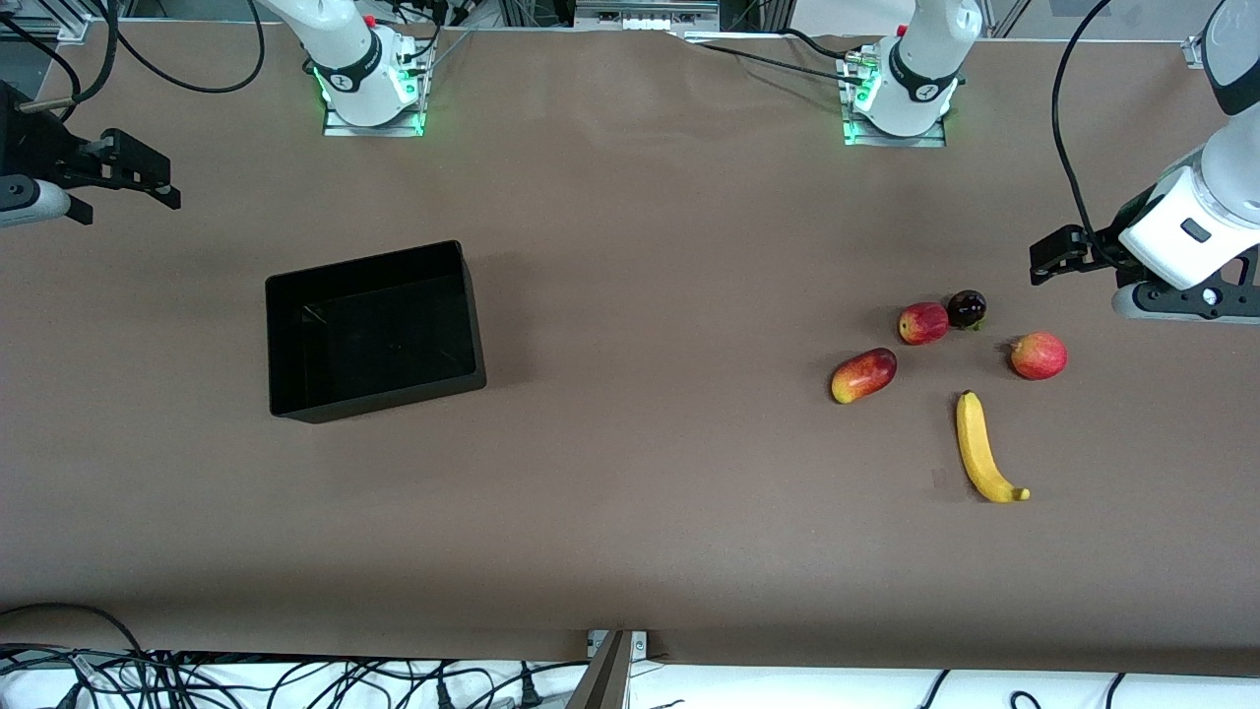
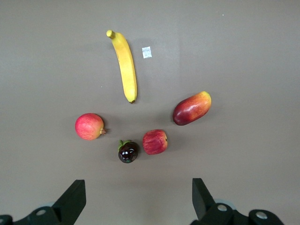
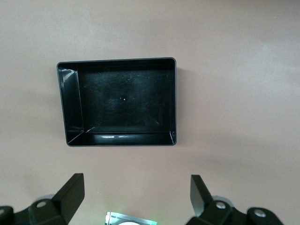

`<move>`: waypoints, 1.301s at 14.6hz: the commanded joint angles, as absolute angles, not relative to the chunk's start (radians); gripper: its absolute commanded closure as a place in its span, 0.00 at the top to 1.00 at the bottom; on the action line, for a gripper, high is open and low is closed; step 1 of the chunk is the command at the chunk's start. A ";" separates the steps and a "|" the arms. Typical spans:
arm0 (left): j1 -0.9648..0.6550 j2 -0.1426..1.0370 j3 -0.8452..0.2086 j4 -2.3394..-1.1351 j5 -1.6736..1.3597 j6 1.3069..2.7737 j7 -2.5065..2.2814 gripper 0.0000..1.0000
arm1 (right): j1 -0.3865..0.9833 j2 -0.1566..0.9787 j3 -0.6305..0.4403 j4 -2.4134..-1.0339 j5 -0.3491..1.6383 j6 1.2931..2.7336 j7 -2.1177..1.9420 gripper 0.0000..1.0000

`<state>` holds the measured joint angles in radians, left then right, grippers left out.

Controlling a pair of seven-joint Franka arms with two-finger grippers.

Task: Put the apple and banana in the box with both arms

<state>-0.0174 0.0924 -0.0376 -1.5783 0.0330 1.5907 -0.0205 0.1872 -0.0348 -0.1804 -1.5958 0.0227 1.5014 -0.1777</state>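
Both pincers released and raised, fruit and box apart on the worktop (image 1: 630, 492)

The apple (image 1: 923, 323) lies close beside a dark round fruit (image 1: 967, 308) toward the left arm's end; the banana (image 1: 981, 448) lies nearer the front camera. The box (image 1: 285, 335) sits toward the right arm's end. Left pincer (image 2: 136, 199) hangs spread over bare worktop beside the fruit, right pincer (image 3: 136, 197) spread beside the box

A brown sheet (image 1: 630, 246) is covering the desk (image 1: 610, 551), lying flat with faint creases toward 12 o'clock. Green lights (image 1: 372, 118) are glowing at 11 and 1 o'clock. Black cables (image 1: 197, 679) are tangling over a white strip (image 1: 886, 684) along the 6 o'clock edge. Soft, even light is falling.
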 commanded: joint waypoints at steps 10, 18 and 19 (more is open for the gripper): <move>-0.018 0.112 -0.034 -1.543 0.029 1.554 -0.032 1.00 | 0.170 -0.048 -0.172 -1.605 0.028 1.489 -0.153 1.00; -0.014 0.121 -0.034 -1.543 0.029 1.555 -0.034 1.00 | 0.169 -0.012 -0.202 -1.849 0.032 1.710 -0.161 1.00; -0.014 0.121 -0.034 -1.543 0.029 1.555 -0.035 1.00 | 0.167 -0.005 -0.210 -1.927 0.032 1.805 -0.161 1.00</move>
